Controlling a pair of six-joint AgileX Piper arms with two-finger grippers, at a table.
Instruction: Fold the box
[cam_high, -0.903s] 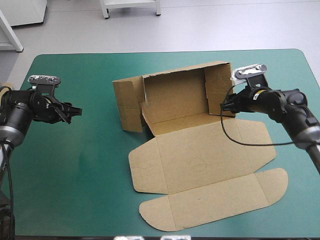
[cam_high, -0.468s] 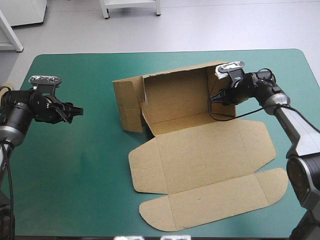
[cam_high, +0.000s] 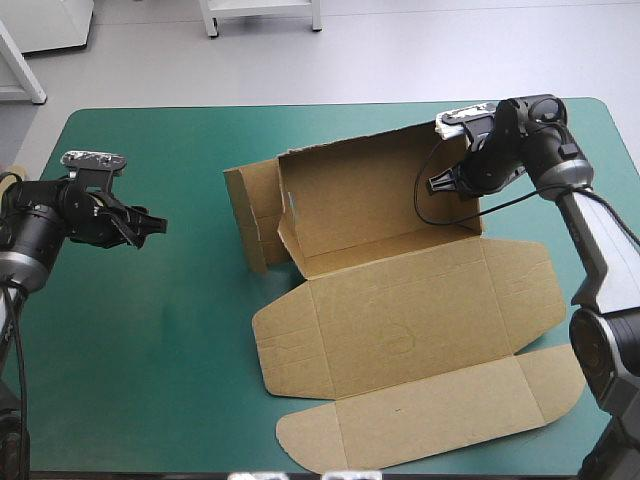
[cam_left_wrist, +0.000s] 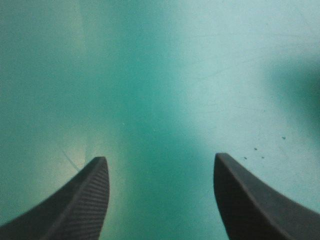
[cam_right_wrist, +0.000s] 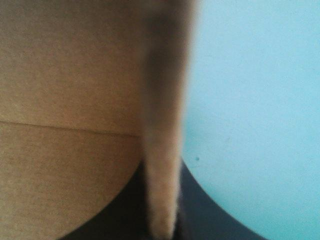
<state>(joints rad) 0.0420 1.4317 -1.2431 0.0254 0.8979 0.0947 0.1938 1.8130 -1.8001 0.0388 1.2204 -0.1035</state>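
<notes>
Since earlier: right arm swung in over the far right corner, and the box (cam_high: 400, 320) has skewed slightly, its flat lid now nearer the table's (cam_high: 150, 380) front edge. Left arm unchanged.

Right gripper (cam_high: 437, 184): fingers all but together, clamped on the upright right end wall (cam_right_wrist: 162, 150), whose board edge runs between them.

Left gripper (cam_high: 150, 226): fingers (cam_left_wrist: 85, 200) wide apart over bare teal-green cover, well apart from the box, which lies to its right.

Box sits mid-table, long axis left to right. Back wall up, left end flap (cam_high: 250, 225) standing, half-raised tray holds nothing. Right arm is far nearer; the next tuck likely falls to it.
</notes>
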